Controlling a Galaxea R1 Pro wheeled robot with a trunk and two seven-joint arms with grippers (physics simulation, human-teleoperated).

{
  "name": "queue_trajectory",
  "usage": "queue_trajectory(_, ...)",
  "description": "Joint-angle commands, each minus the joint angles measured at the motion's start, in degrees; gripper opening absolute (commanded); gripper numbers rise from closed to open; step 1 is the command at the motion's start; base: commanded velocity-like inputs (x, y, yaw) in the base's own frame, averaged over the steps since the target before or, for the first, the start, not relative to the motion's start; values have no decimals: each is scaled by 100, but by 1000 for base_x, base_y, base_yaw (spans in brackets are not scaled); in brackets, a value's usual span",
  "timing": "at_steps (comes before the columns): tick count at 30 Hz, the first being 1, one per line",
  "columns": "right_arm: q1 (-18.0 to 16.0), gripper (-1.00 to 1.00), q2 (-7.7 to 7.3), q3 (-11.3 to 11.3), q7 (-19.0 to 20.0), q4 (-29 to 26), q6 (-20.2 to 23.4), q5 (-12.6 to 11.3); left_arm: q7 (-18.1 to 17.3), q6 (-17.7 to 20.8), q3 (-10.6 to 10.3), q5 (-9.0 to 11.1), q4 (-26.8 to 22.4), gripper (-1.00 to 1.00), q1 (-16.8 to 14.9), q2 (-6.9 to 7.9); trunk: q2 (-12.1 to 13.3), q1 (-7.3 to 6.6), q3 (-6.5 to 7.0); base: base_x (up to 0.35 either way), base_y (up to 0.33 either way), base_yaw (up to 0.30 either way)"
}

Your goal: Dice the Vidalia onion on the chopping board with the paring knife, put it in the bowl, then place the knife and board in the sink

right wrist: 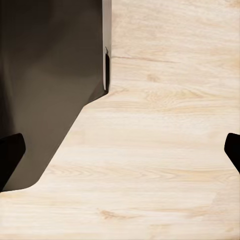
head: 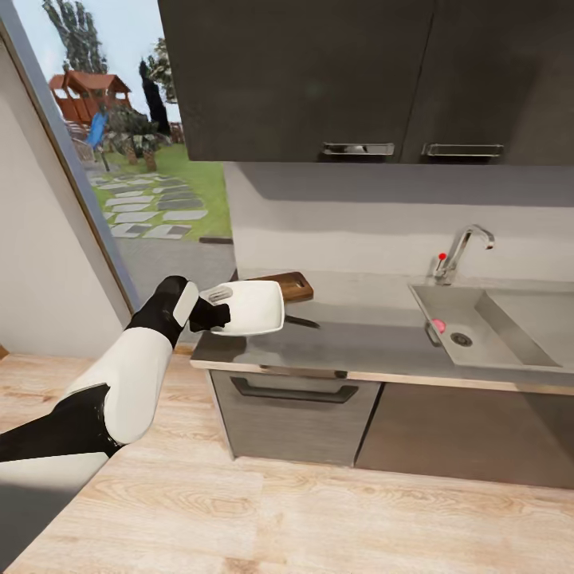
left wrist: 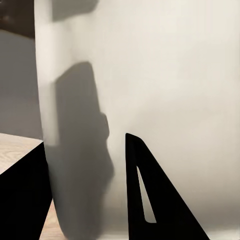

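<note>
My left gripper (head: 212,312) is shut on the near rim of the white bowl (head: 251,307), holding it over the left end of the countertop (head: 359,343). In the left wrist view the bowl (left wrist: 165,80) sits between the dark fingers (left wrist: 150,200). Behind the bowl lies the brown chopping board (head: 293,285). The paring knife (head: 303,322) shows its dark blade just right of the bowl. The sink (head: 510,339) is at the right. A small pink-red round thing (head: 438,325), seemingly the onion, rests by its left wall near the drain. My right gripper (right wrist: 122,147) hangs open over the wooden floor.
Dark wall cabinets (head: 359,80) hang above the counter. The chrome tap (head: 462,247) with a red knob stands behind the sink. A drawer front with a handle (head: 293,391) sits under the counter. A glass door to a garden is at the left. My dark body (right wrist: 45,90) borders the floor.
</note>
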Motion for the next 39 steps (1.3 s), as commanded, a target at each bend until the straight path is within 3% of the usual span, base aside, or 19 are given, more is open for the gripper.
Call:
queue_trajectory(1,-6,100,1,4,1,16,-37,2,34,21,43,21,-7,-100,-6,-8,-11,3,-10,-3,15,0)
queue_trajectory(22,-6,100,0,5,1,16,-37,2,34,21,35,21,-7,-100,-6,-8,-11,3,-10,0,49,-240)
queue_trajectory(37,-6,100,-1,7,1,16,-37,2,34,21,43,21,-1,-100,-6,-8,-11,3,-10,0,120,-30)
queue_trajectory(39,-6,100,2,7,1,16,-37,2,36,17,43,21,187,-100,-6,-8,-11,3,-10,0,1,0)
